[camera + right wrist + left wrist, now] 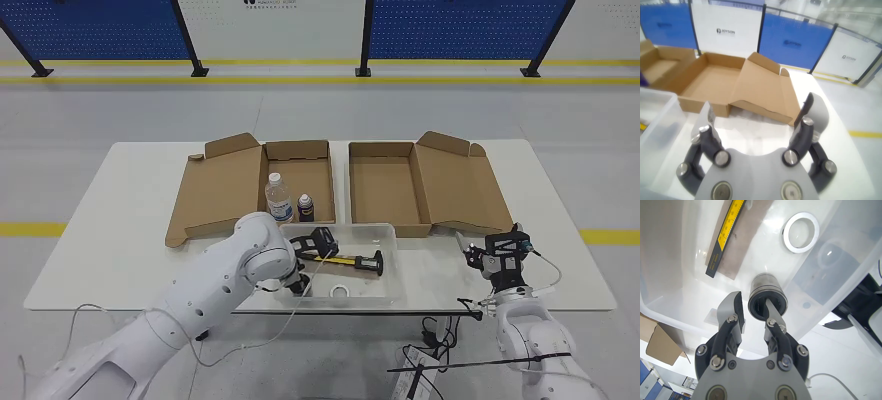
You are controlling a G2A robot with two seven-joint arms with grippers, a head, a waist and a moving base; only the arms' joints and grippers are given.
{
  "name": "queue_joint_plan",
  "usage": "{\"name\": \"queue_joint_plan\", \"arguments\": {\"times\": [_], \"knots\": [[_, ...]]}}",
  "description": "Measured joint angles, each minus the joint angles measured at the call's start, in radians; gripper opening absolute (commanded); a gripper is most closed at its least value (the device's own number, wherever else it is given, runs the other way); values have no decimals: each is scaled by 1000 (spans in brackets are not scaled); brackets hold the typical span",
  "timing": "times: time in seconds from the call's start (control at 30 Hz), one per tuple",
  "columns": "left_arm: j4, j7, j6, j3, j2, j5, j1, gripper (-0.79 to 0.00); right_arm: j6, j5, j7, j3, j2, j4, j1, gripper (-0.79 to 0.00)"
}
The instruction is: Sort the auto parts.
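Worktop: white worktop (pixel 130 250) carrying a clear plastic bin (pixel 390 232), near centre.
Bearing: dark metal cylindrical bearing (pixel 763 283) on the bin floor, near-left corner.
Left claw (pixel 753 297): released; one finger inside the bore, the padded one just outside.
Right claw (pixel 758 100): released, above the worktop's near right.

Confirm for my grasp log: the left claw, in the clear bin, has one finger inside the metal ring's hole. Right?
No: the left wrist view shows the left claw in the clear bin with one finger inside the cylindrical bearing; the metal ring lies apart.
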Motion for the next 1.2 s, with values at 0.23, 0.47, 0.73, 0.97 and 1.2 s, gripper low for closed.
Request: {"name": "queue_joint_plan", "arguments": {"times": [0.23, 0.47, 0.73, 0.97, 1.2], "knots": [[28, 16, -1, 24, -12, -16, -16, -511, 0, 0, 0, 0, 0, 0, 0, 0], [74, 33, -4, 45, -26, -45, -33, -499, 0, 0, 0, 0, 0, 0, 0, 0], [115, 49, -7, 63, -38, -69, -48, -754, 0, 0, 0, 0, 0, 0, 0, 0], [134, 74, -5, 57, -43, -98, -55, -785, 0, 0, 0, 0, 0, 0, 0, 0], [112, 79, -6, 41, -39, -93, -58, -785, 0, 0, 0, 0, 0, 0, 0, 0]]}}
